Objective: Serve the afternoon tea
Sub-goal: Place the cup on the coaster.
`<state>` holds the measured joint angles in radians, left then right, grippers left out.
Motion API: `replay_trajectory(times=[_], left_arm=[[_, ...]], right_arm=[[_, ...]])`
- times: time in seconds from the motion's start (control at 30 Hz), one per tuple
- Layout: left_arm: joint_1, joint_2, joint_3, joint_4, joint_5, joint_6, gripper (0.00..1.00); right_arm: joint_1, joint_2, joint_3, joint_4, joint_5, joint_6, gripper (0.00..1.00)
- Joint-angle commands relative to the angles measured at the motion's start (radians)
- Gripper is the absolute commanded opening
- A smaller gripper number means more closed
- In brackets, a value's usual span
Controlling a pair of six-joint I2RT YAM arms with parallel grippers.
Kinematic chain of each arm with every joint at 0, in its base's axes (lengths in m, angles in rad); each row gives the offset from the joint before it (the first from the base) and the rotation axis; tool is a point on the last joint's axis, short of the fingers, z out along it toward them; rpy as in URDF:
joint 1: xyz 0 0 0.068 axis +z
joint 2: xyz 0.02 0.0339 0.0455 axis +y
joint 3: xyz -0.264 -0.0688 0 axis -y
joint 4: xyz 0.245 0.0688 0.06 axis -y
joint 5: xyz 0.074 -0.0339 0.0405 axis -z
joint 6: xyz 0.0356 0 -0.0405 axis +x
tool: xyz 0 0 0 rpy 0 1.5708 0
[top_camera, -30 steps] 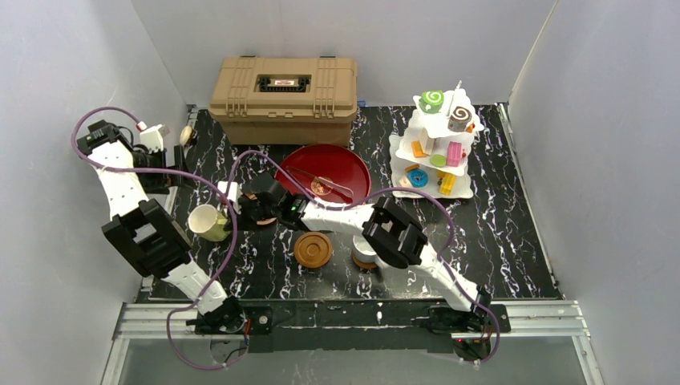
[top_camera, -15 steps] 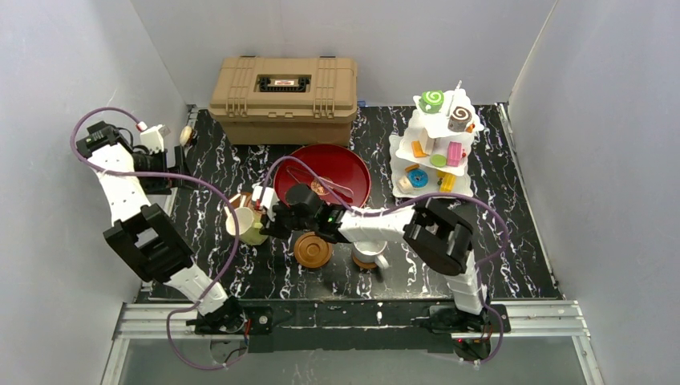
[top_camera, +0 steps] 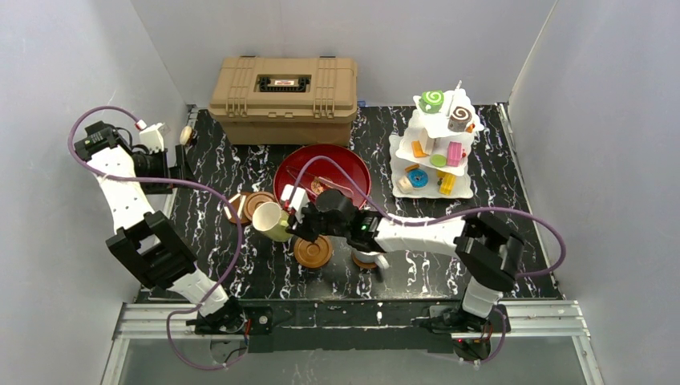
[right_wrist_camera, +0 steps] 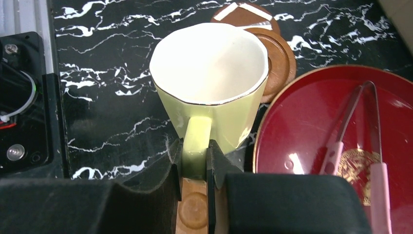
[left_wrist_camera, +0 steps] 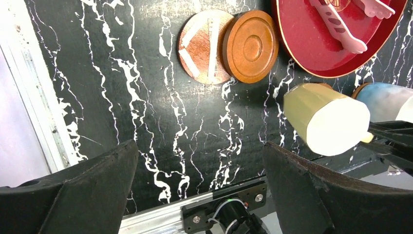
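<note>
The right end effector (right_wrist_camera: 195,163) is pinching the handle of the pale yellow ceramic mug (right_wrist_camera: 209,73), fingers pressed onto it from both sides. The mug hangs just ahead of the fingertips and looks tipped, its mouth leaning away from the wrist rather than sitting level. Straight beneath the fingers lies a brown round wooden coaster (top_camera: 313,250), bare on top, and that seems to be where the mug is headed.

To land it well, I'd say the cup needs drawing back towards the wrist until its base is over the coaster, not the handle. It should be levelled before going down, since a tilted base would catch an edge and skate the coaster across the black marbled worktop (top_camera: 497,241). The pinch should only loosen once the base sits flat.

Off to the forward right of the fingers the red round tray (right_wrist_camera: 302,122) with the metal tongs (right_wrist_camera: 341,141) sits close, so a wide swing is risky. The left end effector (left_wrist_camera: 199,190) is spread wide and empty, well off to the side.
</note>
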<state>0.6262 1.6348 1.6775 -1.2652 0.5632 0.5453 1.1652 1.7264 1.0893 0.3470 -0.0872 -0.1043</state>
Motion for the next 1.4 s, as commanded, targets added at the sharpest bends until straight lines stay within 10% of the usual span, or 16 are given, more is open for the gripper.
replay_trajectory(times=[0.0,1.37], left_arm=[[0.005,-0.056,-0.013,-0.036,0.033,-0.003,0.98],[0.003,-0.045,0.018,-0.046,0.028,-0.015,0.98]], right_arm=[[-0.003,-0.111,-0.036,0.137,0.061,0.01,0.01],[0.042,-0.348,-0.515,0.336,0.131,0.226,0.01]])
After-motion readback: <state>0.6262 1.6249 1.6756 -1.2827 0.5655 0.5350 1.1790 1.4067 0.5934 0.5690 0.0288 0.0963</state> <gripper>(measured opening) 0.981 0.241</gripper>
